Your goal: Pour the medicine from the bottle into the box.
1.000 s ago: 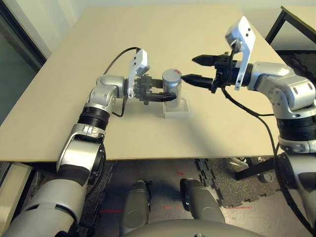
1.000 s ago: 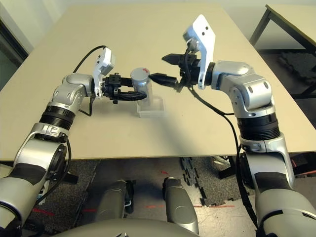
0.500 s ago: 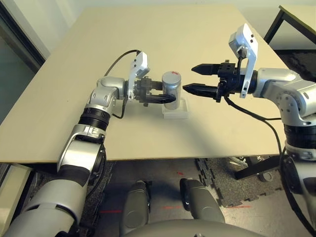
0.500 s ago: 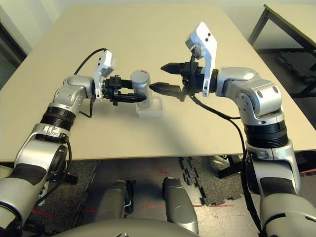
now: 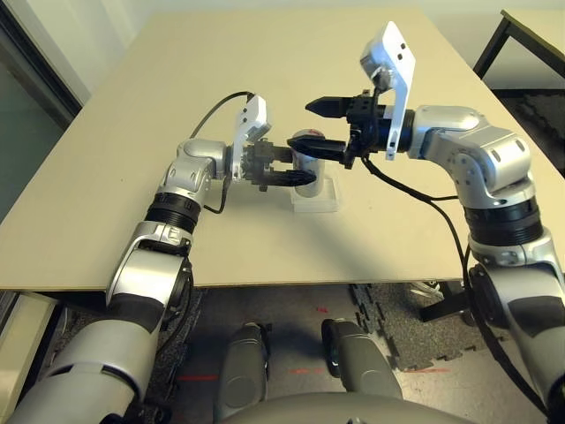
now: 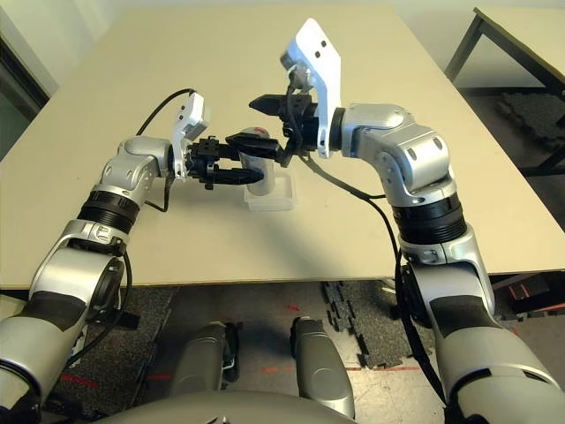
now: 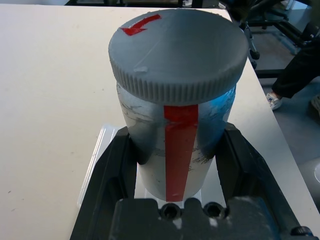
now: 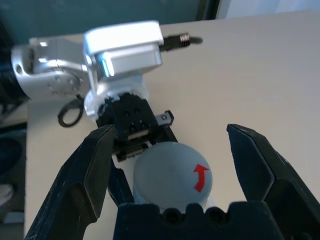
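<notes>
Holding silvery-grey cylindrical bottle with red stripe point(image 7: 181, 150) upright over clear plastic square box point(image 6: 270, 204), gripped between black fingers of left gripper point(image 7: 177, 135).
Reaching above the same box with right gripper point(image 8: 174, 129), black fingers wide open around grey round cap with red arrow point(image 8: 172, 175), not closed on it; cannot tell if touching the cap.
</notes>
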Available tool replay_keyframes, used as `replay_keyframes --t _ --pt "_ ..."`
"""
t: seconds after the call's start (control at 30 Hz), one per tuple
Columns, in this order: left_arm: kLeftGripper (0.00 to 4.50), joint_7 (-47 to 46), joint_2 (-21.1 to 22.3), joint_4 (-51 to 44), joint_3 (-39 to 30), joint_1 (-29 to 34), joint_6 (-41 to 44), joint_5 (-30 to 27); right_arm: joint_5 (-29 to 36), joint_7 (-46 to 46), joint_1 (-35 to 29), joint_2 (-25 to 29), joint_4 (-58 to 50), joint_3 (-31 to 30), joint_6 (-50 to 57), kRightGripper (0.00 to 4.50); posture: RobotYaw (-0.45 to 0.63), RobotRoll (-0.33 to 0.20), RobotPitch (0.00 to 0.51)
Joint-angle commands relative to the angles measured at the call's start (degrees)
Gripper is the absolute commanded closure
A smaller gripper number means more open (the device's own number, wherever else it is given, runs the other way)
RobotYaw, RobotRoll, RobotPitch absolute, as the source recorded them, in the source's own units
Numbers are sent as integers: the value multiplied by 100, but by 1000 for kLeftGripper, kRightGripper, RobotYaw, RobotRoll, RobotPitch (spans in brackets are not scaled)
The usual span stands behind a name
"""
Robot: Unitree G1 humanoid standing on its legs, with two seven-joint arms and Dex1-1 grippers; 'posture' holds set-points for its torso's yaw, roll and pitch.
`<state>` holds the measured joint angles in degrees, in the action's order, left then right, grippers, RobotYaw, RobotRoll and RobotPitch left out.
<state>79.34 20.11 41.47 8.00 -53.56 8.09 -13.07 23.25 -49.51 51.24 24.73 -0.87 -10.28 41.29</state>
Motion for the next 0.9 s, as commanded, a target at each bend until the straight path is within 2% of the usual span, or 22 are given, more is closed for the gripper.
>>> replay_keyframes --t 0.03,0.5,0.9 --pt "2103 8 -15 -2 41 -52 -59 102 -145 -45 61 -64 147 -111 -145 0 -178 0 105" --pt "2103 -12 -34 -50 33 -49 -38 79 -484 5 -126 -47 493 2 -344 0 -175 0 101" --pt "2103 -34 2 -72 15 -17 -33 62 -103 44 -373 317 54 411 78 0 -174 0 93"
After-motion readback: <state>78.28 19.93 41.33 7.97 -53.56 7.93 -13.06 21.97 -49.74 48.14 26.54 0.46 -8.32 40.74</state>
